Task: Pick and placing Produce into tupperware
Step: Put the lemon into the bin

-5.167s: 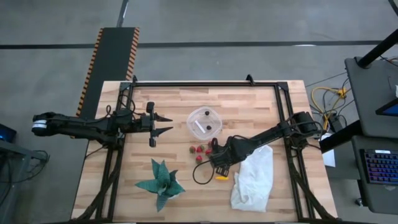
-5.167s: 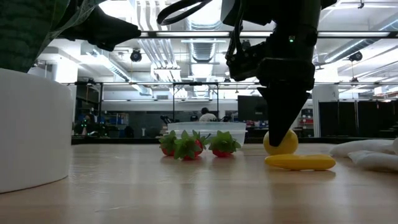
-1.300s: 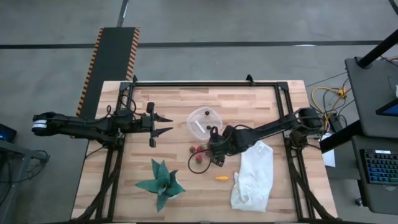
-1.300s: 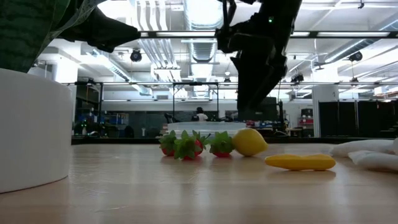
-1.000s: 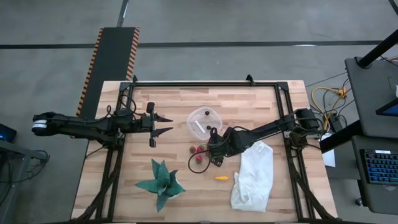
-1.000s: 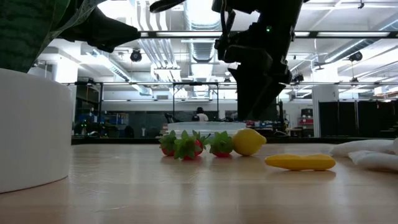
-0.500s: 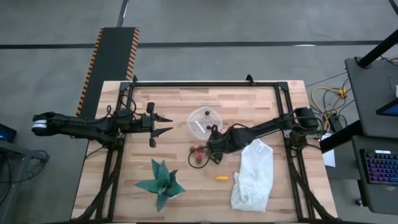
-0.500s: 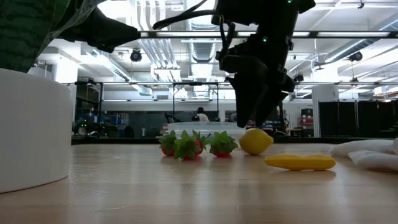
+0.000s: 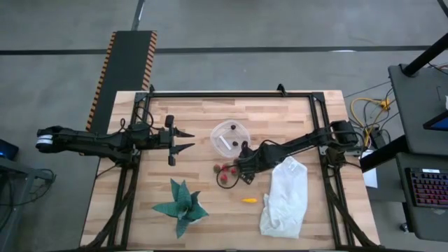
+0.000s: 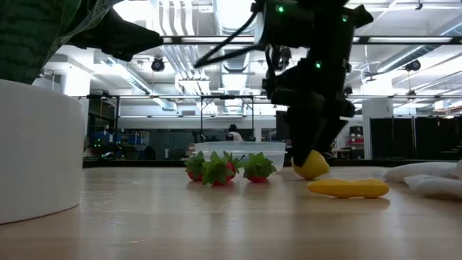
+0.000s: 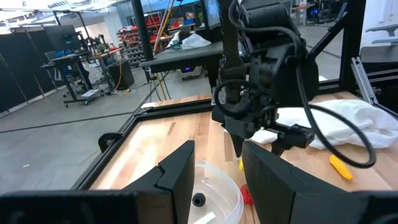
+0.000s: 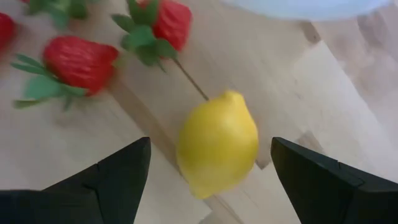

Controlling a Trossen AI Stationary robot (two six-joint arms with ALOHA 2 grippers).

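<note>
2 arms: both dark, reaching over 1 wooden table.
Right gripper: 2 fingers spread wide on either side of 1 yellow lemon, low over the board; the fruit lies on the wood and neither finger visibly touches it.
Left gripper: hangs near the table's left edge, well apart from the fruit; 2 fingers stand apart with nothing between them.
Tupperware: 1 clear tub near the middle of the table, beside the right gripper; 1 white mark and at least 1 dark ball show inside it.
Strawberries: 3 red ones with green tops counted in the low view, clustered on the wood in front of the tub, just beside the lemon.
Yellow toy banana: 1 small elongated piece lying alone, nearer the table's front edge, between the strawberries and the cloth.
White cloth bag: 1, crumpled at the right front of the table.
Green plant: 1 spiky-leaved shape at the left front.
</note>
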